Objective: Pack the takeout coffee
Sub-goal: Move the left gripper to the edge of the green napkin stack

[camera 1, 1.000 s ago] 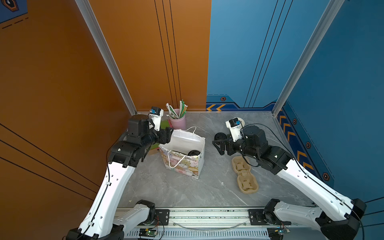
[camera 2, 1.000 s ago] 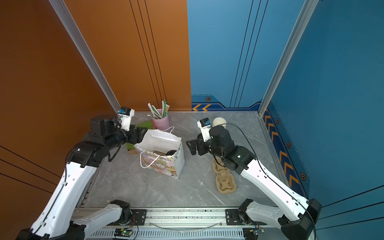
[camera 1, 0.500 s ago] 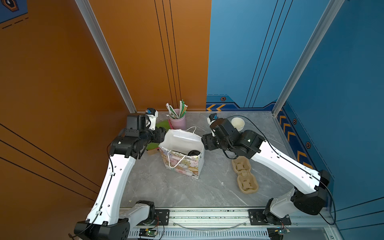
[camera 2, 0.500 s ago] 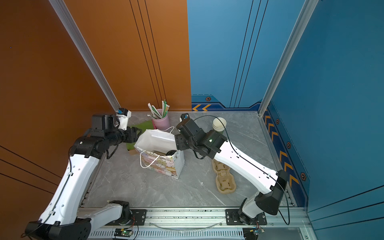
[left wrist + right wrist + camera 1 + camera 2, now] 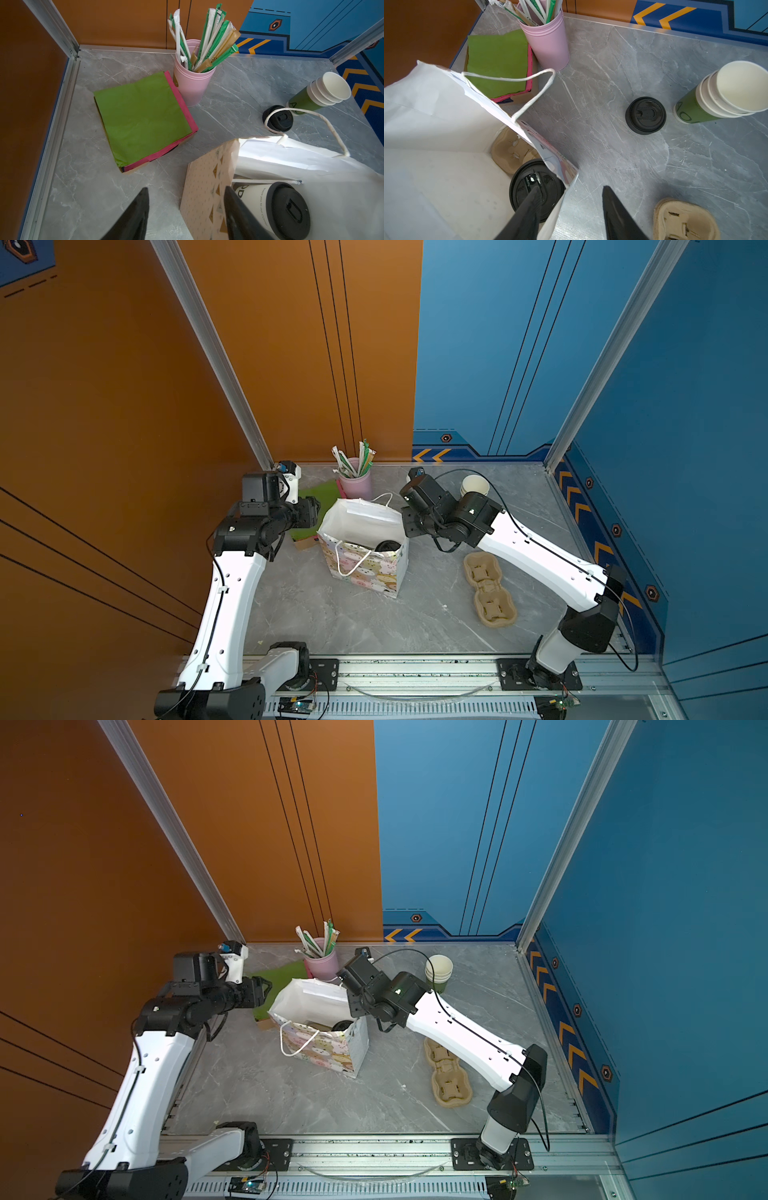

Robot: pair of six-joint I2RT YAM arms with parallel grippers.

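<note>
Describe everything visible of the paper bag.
The bag is paper: white inside, pastel cartoon animals printed outside, with white cord handles. It stands upright and open on the grey table, its mouth crumpled. Inside sit a lidded cup and a tan pulp tray. The left hand hovers open beside one side wall; the right hand seems to straddle the opposite wall, one finger in, one out.

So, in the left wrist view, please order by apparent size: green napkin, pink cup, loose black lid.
Largest to smallest:
1. green napkin
2. pink cup
3. loose black lid
The lid lies farther away, so true size is unsure.
</note>
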